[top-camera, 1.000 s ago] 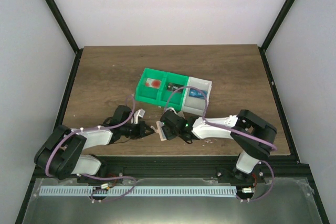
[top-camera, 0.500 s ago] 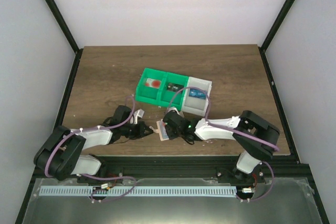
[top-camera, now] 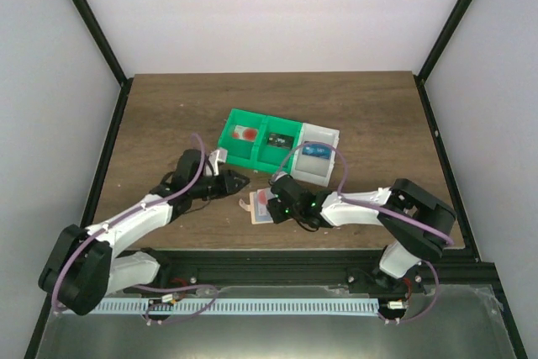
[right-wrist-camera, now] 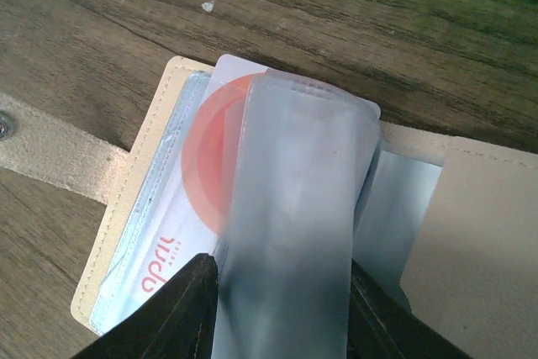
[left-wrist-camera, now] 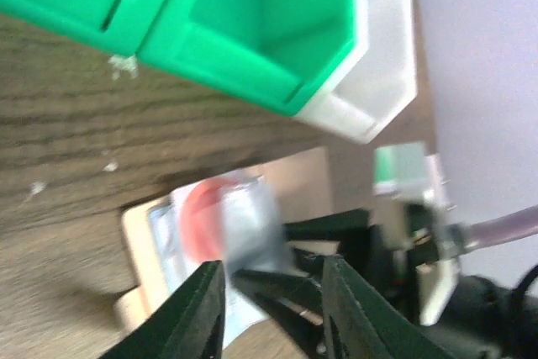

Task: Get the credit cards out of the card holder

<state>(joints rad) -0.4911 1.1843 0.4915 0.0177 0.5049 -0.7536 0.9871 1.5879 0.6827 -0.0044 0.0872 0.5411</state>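
Change: the left gripper [top-camera: 234, 181] has pulled back from the card holder [top-camera: 260, 207] and now sits nearer the green bin [top-camera: 252, 137], where a second ago it was nose to nose with the right gripper [right-wrist-camera: 282, 292].
Holder since then: it has hardly moved, still lying spread open on the table [top-camera: 168, 115].
Meaning for the task: the wallet seems opened and pinned by one arm, so the left arm looks free to come in for a card; three cards are already out in the bins.
Left claw: fingers apart, nothing between them.
Right claw: closed on a translucent plastic sleeve [right-wrist-camera: 294, 199] of the holder, lifting that leaf off the rest.
Holder position: near the front edge, just in front of the bins and apart from them.
Holder look: tan outer edge, pale blue-grey clear pockets, a strap with a snap trailing off one side.
Card [right-wrist-camera: 195, 187]: white with a red disc, tucked in a pocket under the raised sleeve, its top corner poking out.
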